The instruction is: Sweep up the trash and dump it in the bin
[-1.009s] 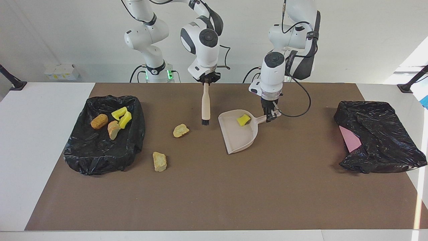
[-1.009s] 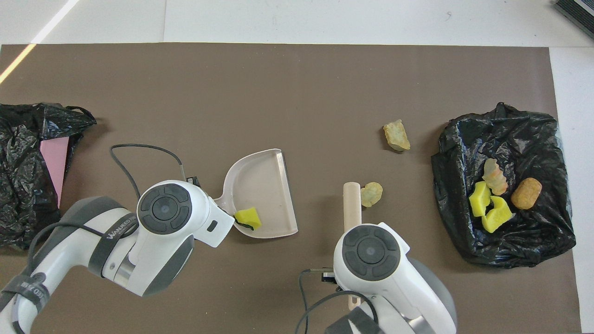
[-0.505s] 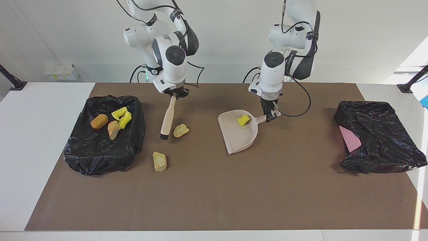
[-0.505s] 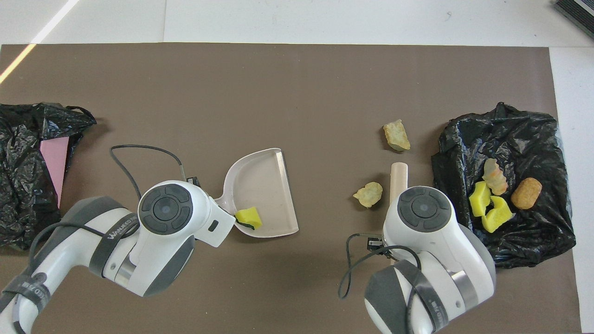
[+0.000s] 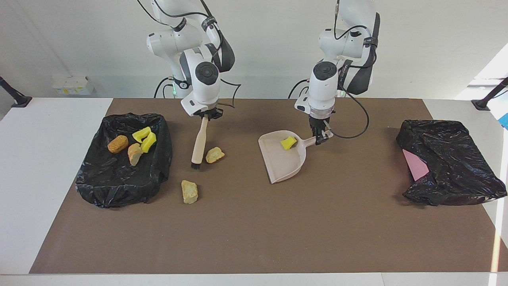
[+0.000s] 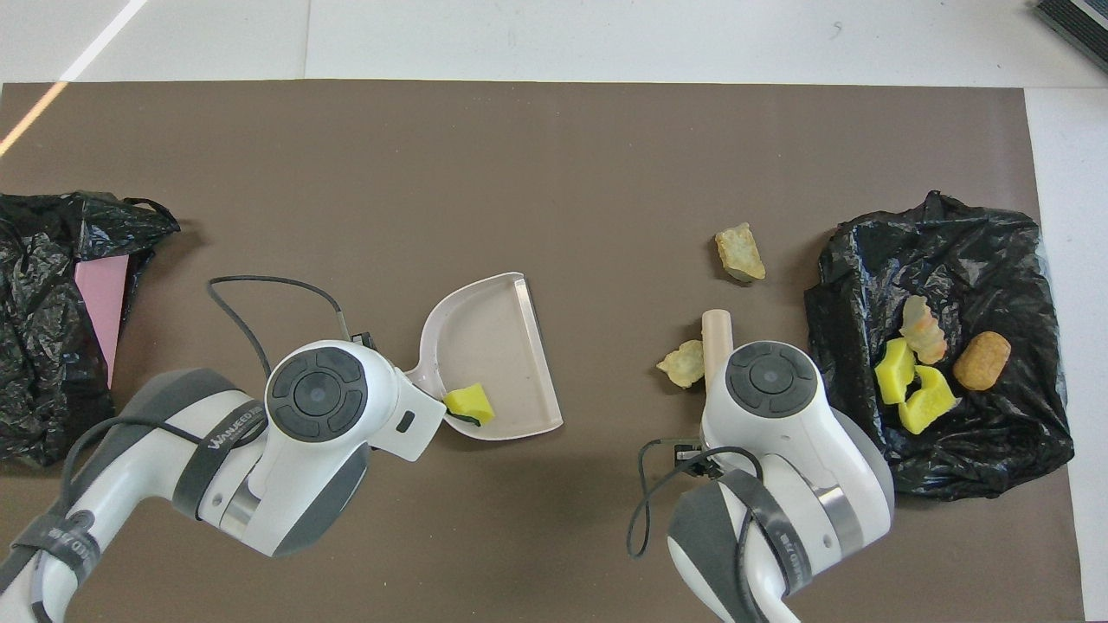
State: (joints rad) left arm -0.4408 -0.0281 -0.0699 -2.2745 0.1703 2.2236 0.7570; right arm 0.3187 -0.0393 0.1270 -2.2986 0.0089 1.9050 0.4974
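While both arms work over the brown mat, the scene reads as follows.

Right gripper (image 5: 206, 114): clenched on the top of the hand brush's (image 5: 198, 141) handle; the brush hangs tilted with its dark bristles down at the mat, just beside a pale tan scrap (image 5: 214, 154).

Left gripper (image 5: 320, 136): clamped on the handle of the dustpan (image 5: 283, 161), which sits near the middle of the mat with its open mouth turned toward the right arm's side.

Trash in the pan: one yellow scrap with a green side (image 5: 288, 142) lies near the handle end.

Trash on the mat: two pieces — the pale tan scrap by the bristles, and a second tan scrap (image 5: 189, 191) farther from the robots, near the bin.

Bin: a black-bag-lined bin (image 5: 119, 186) at the right arm's end of the table.

Trash in the bin: four pieces — an orange-brown scrap (image 5: 118, 143), a pale tan and orange scrap (image 5: 134, 153), and two yellow scraps (image 5: 145, 138) touching each other.

Other bag: a crumpled black bag (image 5: 452, 167) at the left arm's end, with a pink sheet (image 5: 415, 166) showing at its edge.
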